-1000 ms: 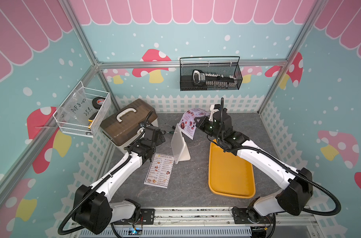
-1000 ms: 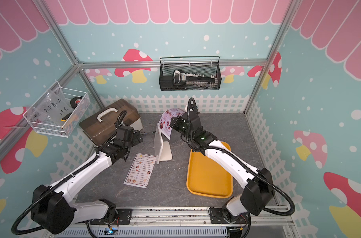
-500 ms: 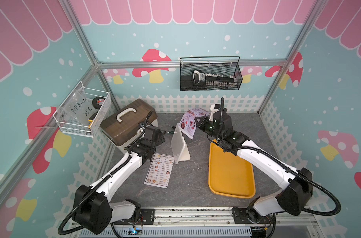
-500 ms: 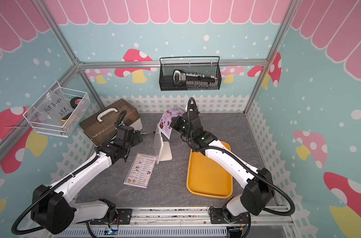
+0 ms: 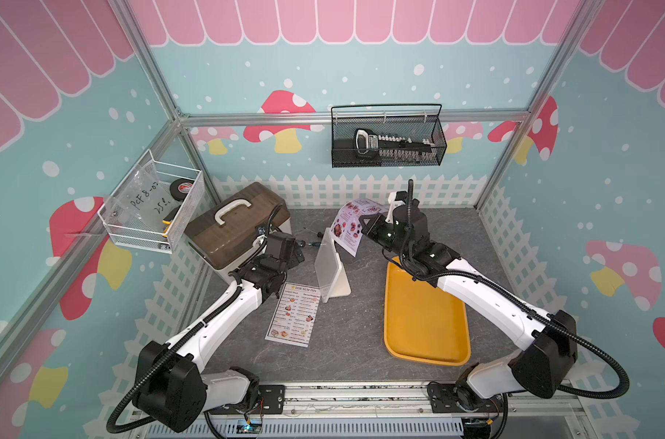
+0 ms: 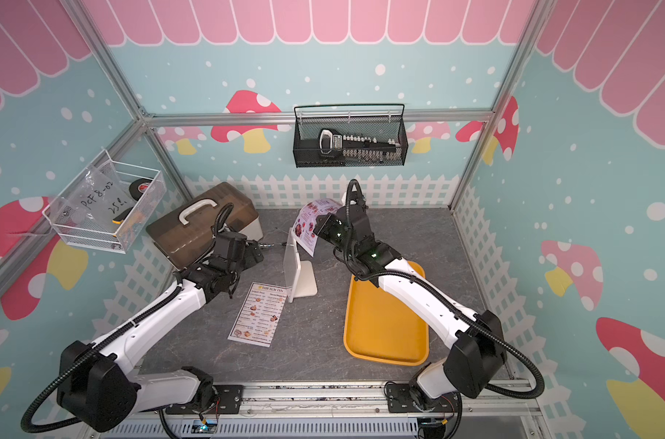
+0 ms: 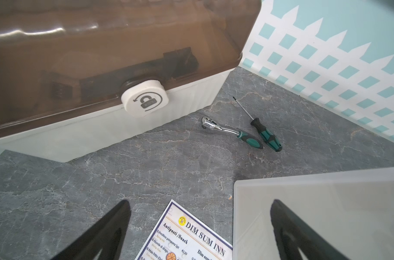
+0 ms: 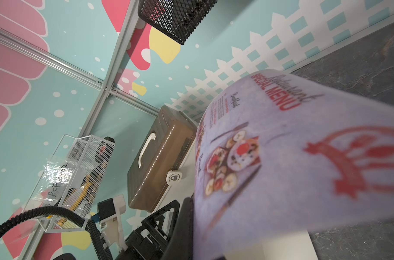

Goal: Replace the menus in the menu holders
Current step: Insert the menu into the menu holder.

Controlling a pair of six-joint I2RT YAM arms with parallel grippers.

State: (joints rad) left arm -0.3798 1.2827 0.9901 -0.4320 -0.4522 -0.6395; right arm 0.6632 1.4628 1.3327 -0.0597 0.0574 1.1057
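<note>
Left jaws: wide apart, left of your menu holder (image 5: 328, 262).
Right jaws: clamped on your SPECIAL MENU sheet (image 5: 344, 232).
DIM SUM INN menu (image 5: 293, 319): flat on table (image 5: 346, 361).

- The menu holder (image 5: 329, 266) stands mid-desk (image 5: 346, 365).
- The DIM SUM INN menu (image 5: 293, 319) lies flat just before it, leftward.
- The tray (image 5: 424, 323) lies to its right, apart.
- The box (image 5: 236, 228) sits behind-left.
- The SPECIAL MENU sheet (image 5: 346, 228) is above the holder's top edge.
</note>
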